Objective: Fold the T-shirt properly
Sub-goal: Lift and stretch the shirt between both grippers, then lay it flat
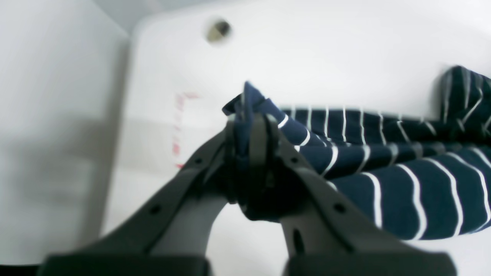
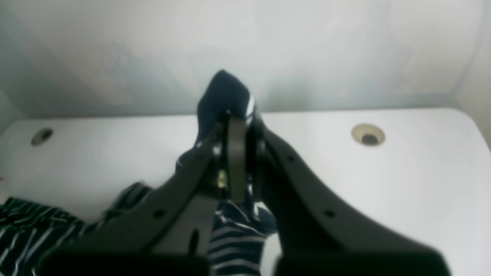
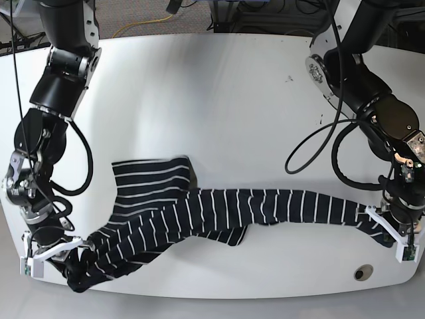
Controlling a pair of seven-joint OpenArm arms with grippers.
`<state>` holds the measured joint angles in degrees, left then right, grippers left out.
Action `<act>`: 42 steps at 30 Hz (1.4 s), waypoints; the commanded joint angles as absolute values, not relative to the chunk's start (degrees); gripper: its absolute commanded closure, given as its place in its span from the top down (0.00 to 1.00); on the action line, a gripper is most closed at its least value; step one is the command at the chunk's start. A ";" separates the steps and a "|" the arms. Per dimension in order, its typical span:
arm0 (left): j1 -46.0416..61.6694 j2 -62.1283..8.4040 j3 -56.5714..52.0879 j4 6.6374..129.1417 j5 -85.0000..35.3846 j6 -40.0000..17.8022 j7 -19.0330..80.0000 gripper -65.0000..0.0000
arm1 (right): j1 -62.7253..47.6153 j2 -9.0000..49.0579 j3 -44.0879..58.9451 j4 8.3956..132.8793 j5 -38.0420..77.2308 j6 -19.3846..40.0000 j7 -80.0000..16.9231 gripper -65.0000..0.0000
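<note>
The right claw (image 3: pixel 72 256), raised above the near left edge of the white surface (image 3: pixel 219 93), is pinched on a bunched end of the shirt (image 3: pixel 199 212). The dark, white-striped shirt stretches in a twisted band across the front of the surface, one part spread flat left of the middle. The left claw (image 3: pixel 372 216) pinches its far right end.

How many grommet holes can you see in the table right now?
2 for certain. In the right wrist view, one hole lies right of the right gripper and another hole far left. Others may be hidden under the T-shirt.
</note>
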<state>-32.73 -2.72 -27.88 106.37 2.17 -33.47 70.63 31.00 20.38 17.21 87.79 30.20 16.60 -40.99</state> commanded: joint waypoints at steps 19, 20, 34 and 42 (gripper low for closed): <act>-38.11 -5.93 -27.65 107.47 1.19 -33.80 72.40 0.01 | 36.44 26.77 19.65 83.65 31.34 16.57 -41.89 0.00; -36.88 -5.93 -27.82 108.00 1.19 -33.80 72.40 0.01 | 34.33 26.68 20.44 84.88 31.34 16.57 -41.98 0.00; -12.97 -5.76 -28.09 111.78 1.01 -33.89 72.40 0.01 | 8.84 20.35 27.91 95.96 31.34 16.48 -45.49 0.00; -0.31 -5.76 -28.18 112.92 1.01 -33.89 72.40 0.01 | -1.01 16.13 34.15 98.07 31.34 16.57 -49.10 0.00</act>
<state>-0.56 -5.15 -28.10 111.81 1.10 -33.89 73.47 -1.17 15.79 33.45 96.88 30.26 16.34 -50.15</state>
